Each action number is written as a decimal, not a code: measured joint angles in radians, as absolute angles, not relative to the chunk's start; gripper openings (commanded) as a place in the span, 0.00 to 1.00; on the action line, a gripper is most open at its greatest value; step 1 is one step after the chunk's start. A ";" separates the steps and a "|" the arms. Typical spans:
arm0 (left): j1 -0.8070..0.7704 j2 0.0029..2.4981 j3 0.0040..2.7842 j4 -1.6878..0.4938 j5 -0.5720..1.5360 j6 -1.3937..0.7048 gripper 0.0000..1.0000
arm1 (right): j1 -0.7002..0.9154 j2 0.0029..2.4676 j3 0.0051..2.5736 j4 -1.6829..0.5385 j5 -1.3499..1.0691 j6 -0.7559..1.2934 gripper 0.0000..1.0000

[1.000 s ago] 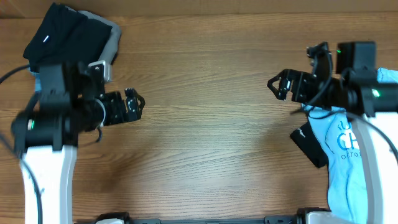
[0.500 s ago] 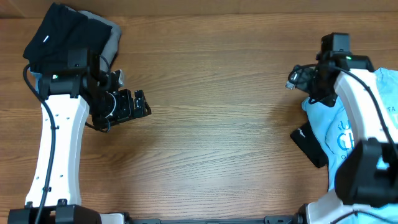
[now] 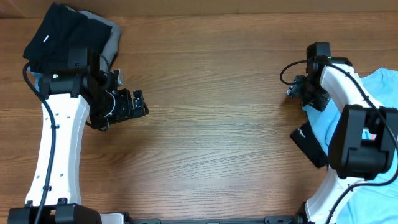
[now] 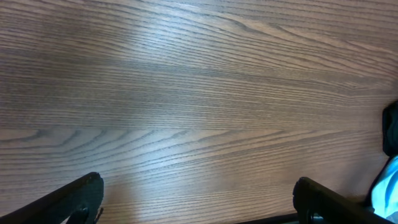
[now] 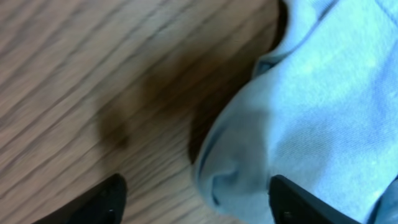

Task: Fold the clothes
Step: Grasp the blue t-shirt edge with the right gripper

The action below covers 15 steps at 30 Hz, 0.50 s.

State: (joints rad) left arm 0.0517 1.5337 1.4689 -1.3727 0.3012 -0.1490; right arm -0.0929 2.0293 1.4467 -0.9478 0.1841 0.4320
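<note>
**Blue shirt crumpled at the right edge, right tool open astride its fold**

The light blue T-shirt (image 3: pixel 382 90) lies crumpled at the right edge of the table (image 3: pixel 211 124), partly under the right arm, with some white lettering showing. In the right wrist view a rounded fold of it (image 5: pixel 323 93) pokes out onto the wood. The right tool (image 5: pixel 196 190) sits low over that fold, one finger on each side with a clear gap, so nothing is gripped. Just beside the shirt lies a small black garment (image 3: pixel 309 144) with a white mark.

Well apart, in the far left corner, a black garment with a white label (image 3: pixel 59 34) rests on a grey cloth (image 3: pixel 113 38). Near it the left tool (image 3: pixel 138 102) hangs over bare wood, its jaws spread wide and empty.
</note>
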 measured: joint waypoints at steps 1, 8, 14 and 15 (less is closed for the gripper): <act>0.052 1.534 1.469 -1.373 0.299 -0.149 1.00 | -0.093 2.036 1.447 -0.947 0.193 0.440 0.67; 0.052 1.534 1.469 -1.374 0.295 -0.149 1.00 | -0.093 2.066 1.447 -0.951 0.245 0.478 0.15; 0.052 1.534 1.469 -1.386 0.291 -0.149 1.00 | -0.109 2.066 1.486 -1.016 0.255 0.478 0.04; 0.052 1.534 1.469 -1.388 0.290 -0.149 1.00 | -0.112 2.066 1.512 -1.039 0.255 0.476 0.04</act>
